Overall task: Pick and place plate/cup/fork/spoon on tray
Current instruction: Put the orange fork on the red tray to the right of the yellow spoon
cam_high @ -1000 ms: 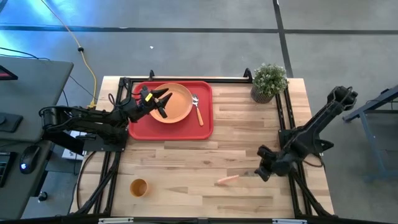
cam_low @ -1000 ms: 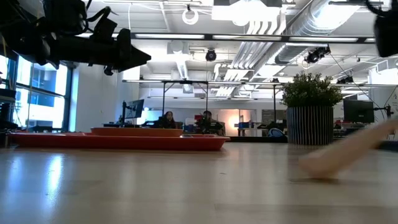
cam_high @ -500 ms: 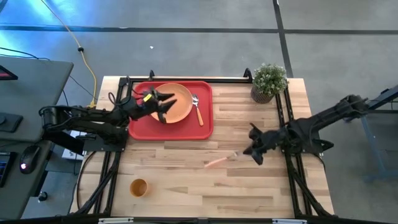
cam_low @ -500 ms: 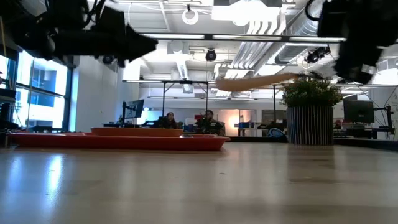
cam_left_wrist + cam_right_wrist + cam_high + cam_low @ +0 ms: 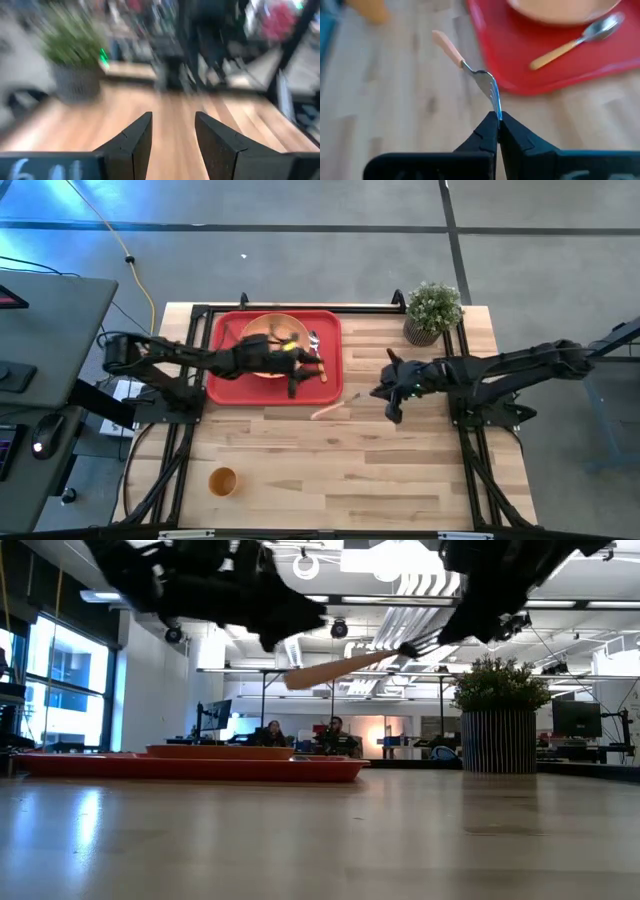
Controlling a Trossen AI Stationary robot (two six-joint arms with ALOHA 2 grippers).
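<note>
Right gripper [image 5: 388, 398] pinches the fork [image 5: 330, 409] by the tips of its tines, fingers closed tight on the metal, the salmon handle sticking out toward the tray [image 5: 222, 385]. A second ago that fork was already off the table [image 5: 400, 480] near the front edge, with the gripper holding its tines; half a second ago it was higher; now it hangs in the air just off the tray's front right corner, clearly higher in the low view [image 5: 340, 668]. The right wrist view shows the same hold, tines [image 5: 492, 92] between the dark fingertips, with the tray edge [image 5: 492, 60] beyond.

Left gripper [image 5: 292, 370] has swung from over the plate [image 5: 262, 332] to the right and frontward and now hangs above the tray's right part. Its fingers [image 5: 135, 142] stand apart with nothing between them.

One plate lies in the tray, one spoon [image 5: 318, 356] beside it on the tray's right part, in the same places as before. One cup [image 5: 222, 481] stands alone on the table near the front left corner, unmoved. One fork is in the air. One potted plant [image 5: 433, 310] sits at the back right corner.
</note>
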